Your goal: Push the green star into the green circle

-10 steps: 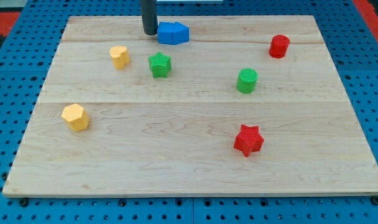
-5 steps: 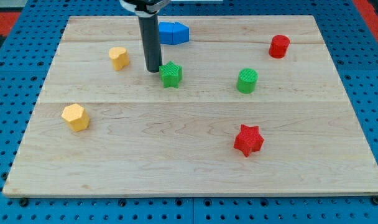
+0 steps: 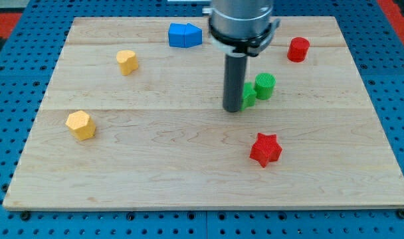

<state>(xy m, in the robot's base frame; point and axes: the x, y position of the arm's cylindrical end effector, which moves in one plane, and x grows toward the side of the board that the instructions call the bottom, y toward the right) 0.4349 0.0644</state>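
Camera view shows the pincerless rod's tip point(image 3: 233, 109) pressed against the green star point(image 3: 248, 95), which touches the green circle point(image 3: 264, 85) right of centre on the bench point(image 3: 155, 166); further pushing could knock the circle away.

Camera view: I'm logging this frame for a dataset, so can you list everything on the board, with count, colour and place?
green star: 1, green, centre right, partly hidden behind the rod, touching the green circle
green circle: 1, green, just to the view's right of the star
red star: 1, red, lower right
red cylinder: 1, red, upper right
blue blocks: 2, blue, top centre
yellow blocks: 2, yellow, one upper left, one at the left edge
wooden board: 1, light wood
my tip: 1, dark rod, at the star's left side
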